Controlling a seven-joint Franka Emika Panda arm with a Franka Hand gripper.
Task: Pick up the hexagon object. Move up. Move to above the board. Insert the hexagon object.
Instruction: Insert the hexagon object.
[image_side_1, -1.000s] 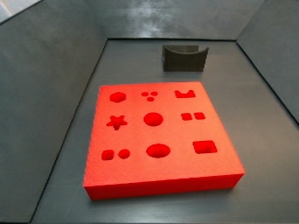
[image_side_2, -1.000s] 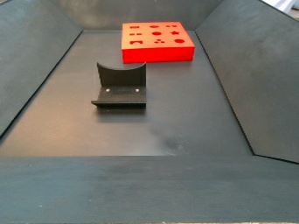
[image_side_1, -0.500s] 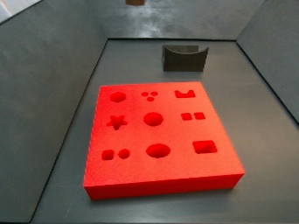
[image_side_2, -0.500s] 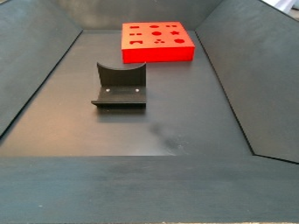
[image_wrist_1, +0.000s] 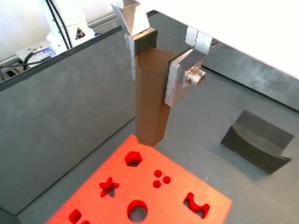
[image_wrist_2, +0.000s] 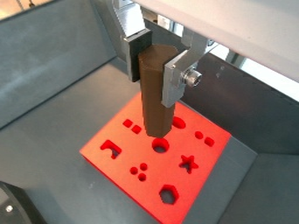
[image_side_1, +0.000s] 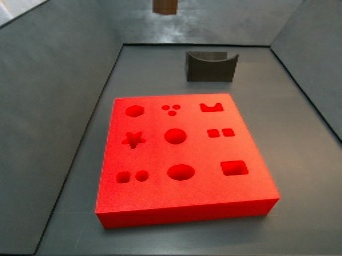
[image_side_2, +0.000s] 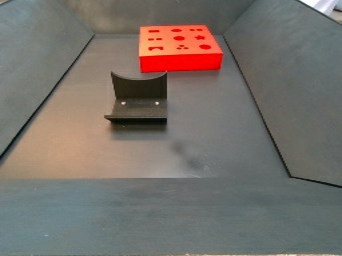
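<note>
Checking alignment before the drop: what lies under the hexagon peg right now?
The claw holds the hexagon peg high over the red board. Its hexagon hole shows just below the tip; the peg hides some board surface behind it.

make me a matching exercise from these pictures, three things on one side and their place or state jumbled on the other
Things:
1. hexagon object
2. board
3. fixture
4. gripper

Place or state:
A. lies flat on the floor, every hole empty
B. shut on the peg, high above the board
C. stands on the floor apart from the board
D. hangs upright between the silver fingers

Pairs: 1-D, 2-A, 3-C, 4-B
</note>
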